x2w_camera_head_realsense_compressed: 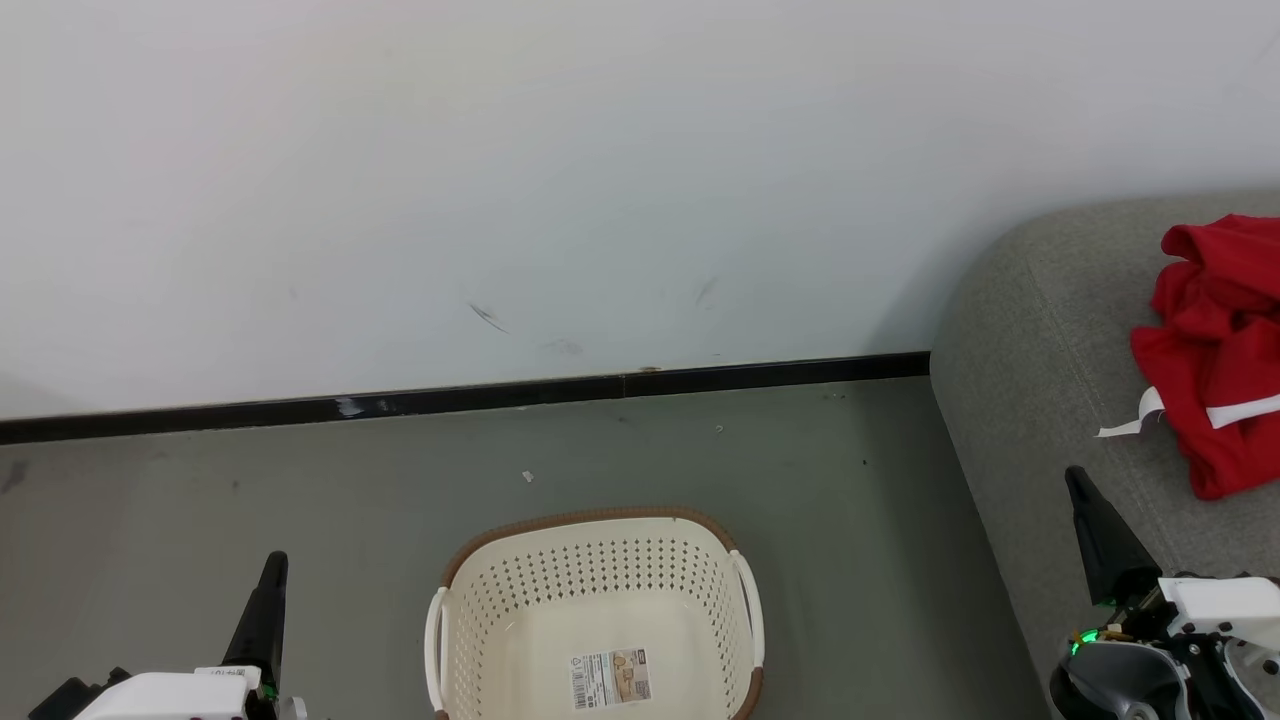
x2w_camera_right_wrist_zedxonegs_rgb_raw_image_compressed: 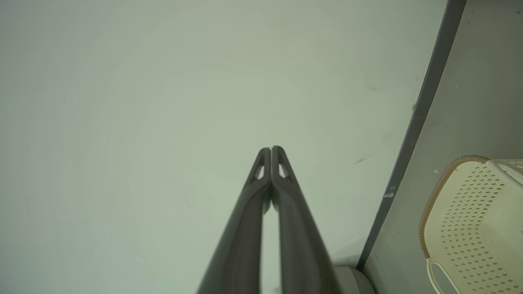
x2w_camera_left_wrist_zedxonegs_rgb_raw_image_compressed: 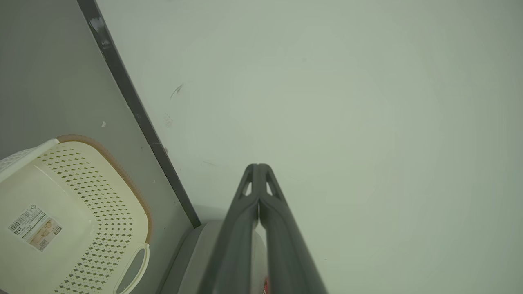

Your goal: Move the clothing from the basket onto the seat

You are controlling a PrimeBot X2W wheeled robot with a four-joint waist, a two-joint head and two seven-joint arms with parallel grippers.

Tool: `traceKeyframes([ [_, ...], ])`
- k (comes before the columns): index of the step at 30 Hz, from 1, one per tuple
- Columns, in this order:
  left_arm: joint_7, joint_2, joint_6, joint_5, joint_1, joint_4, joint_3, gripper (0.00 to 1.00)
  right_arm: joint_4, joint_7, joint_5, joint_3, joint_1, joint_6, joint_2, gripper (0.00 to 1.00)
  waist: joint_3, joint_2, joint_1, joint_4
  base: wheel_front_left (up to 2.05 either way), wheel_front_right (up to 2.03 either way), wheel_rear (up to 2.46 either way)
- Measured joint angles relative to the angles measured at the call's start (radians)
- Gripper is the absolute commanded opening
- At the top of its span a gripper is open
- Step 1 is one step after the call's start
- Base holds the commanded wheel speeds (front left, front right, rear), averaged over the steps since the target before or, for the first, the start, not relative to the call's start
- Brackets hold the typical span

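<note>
Clothing (crumpled) on the seat

I see the clothing in bright red with white trim and a white label. The basket is cream, dotted with rows of small diamond holes; its rim is woven-look brown, its handles white. The seat is grey weave. The left pincer and right pincer are charcoal. The floor is grey-green, the skirting black, the wall pale.
</note>
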Motion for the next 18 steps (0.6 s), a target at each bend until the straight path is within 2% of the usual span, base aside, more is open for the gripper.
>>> traceKeyframes([
  [18, 0.000, 0.000, 0.000, -0.001, -0.001, 0.000, 0.001, 0.00, -0.016, -0.011, 0.001, 0.021, 0.018, 0.000, 0.000, 0.00, 0.001, 0.0000, -0.0001, 0.000, 0.00, 0.00, 0.00],
])
